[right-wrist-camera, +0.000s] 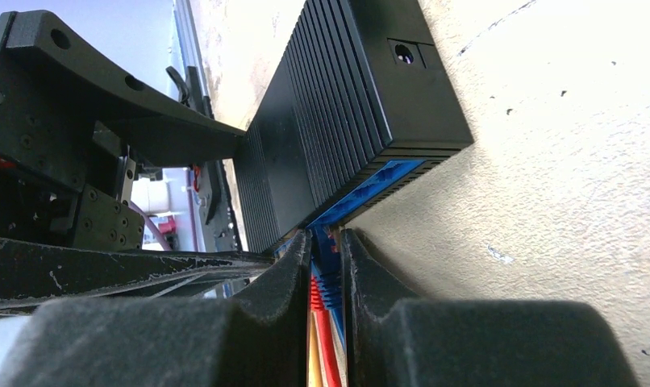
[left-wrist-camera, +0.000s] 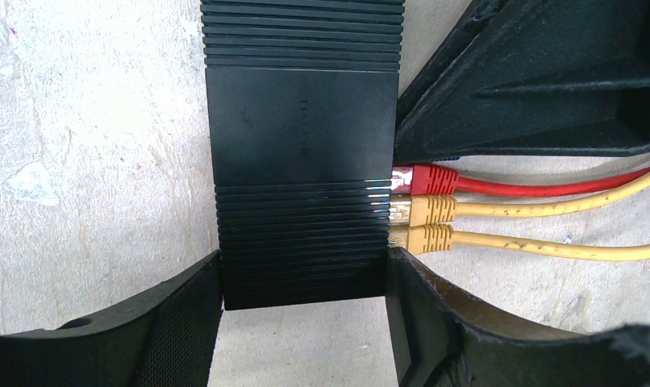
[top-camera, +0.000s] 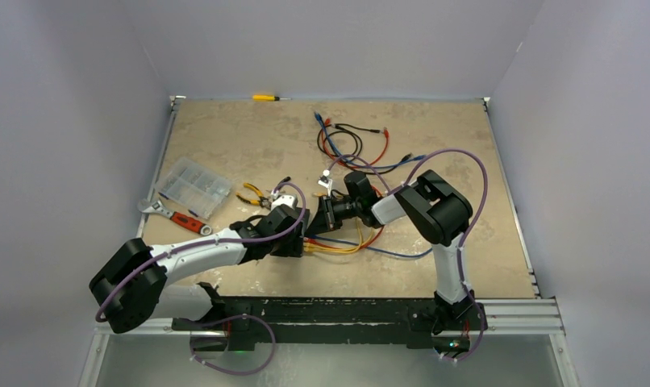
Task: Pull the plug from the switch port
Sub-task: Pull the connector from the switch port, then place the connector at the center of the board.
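Observation:
The switch is a flat black ribbed box lying on the table; it also shows in the right wrist view. My left gripper is shut on its near end, one finger on each long side. One red plug and two yellow plugs sit in its sockets. My right gripper is shut on a blue plug at the socket face, next to the red plug. In the top view the left gripper and right gripper meet mid-table and hide the switch.
A clear compartment box, a red-handled wrench and yellow pliers lie at the left. A yellow screwdriver lies at the far edge. Loose cables are coiled behind the grippers.

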Tool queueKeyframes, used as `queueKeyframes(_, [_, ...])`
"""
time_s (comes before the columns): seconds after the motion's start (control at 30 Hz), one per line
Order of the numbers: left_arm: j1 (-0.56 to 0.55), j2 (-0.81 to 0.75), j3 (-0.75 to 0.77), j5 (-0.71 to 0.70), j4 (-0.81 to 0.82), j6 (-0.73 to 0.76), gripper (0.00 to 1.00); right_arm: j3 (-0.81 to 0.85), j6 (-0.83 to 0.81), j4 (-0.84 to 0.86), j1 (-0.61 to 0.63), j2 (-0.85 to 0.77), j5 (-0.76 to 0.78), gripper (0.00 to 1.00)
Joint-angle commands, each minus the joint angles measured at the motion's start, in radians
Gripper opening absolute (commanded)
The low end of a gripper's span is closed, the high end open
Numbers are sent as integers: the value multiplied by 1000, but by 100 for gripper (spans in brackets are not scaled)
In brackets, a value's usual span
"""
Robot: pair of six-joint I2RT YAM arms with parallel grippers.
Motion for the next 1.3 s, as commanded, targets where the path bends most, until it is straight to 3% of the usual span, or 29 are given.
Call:
queueKeyframes(0.0, [8, 1, -23, -17, 2, 4, 0, -17, -33, -49, 21, 21, 55, 0])
queueKeyframes(0.47, [10, -4, -28, -128, -87, -76, 0, -96, -105, -151, 14, -101, 91, 0])
queueKeyframes(1.27, [20, -1, -22, -153, -114, -88, 0, -189, -154, -196, -35, -191, 98, 0])
